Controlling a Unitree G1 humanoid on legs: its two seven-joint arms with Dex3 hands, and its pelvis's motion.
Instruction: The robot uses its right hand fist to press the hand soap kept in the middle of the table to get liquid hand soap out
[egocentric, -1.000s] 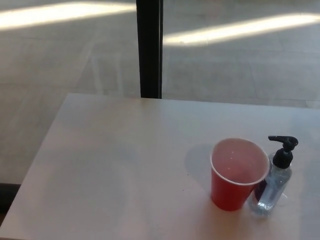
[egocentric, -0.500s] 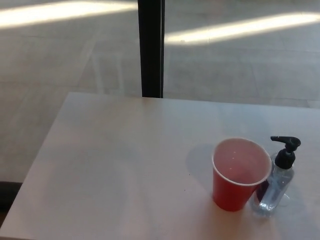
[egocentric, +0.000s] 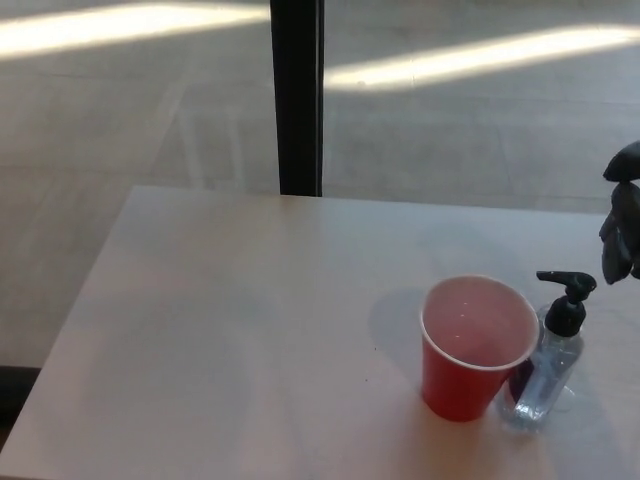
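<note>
Risk we see: our right hand (egocentric: 624, 212), its grip unreadable at the frame edge, pressing off-centre and tipping the soap bottle (egocentric: 548, 362) against the touching red cup (egocentric: 476, 345).

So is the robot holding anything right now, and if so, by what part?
Nothing is held. Only the right hand shows, at the picture's right edge, above and apart from the soap bottle and the red cup. The left hand is out of view.

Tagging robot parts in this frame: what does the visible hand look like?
Only a sliver of the right hand shows, at the right edge: matte black, with thick rounded finger shapes. No cables, markings or forearm visible. The left hand is out of view.
</note>
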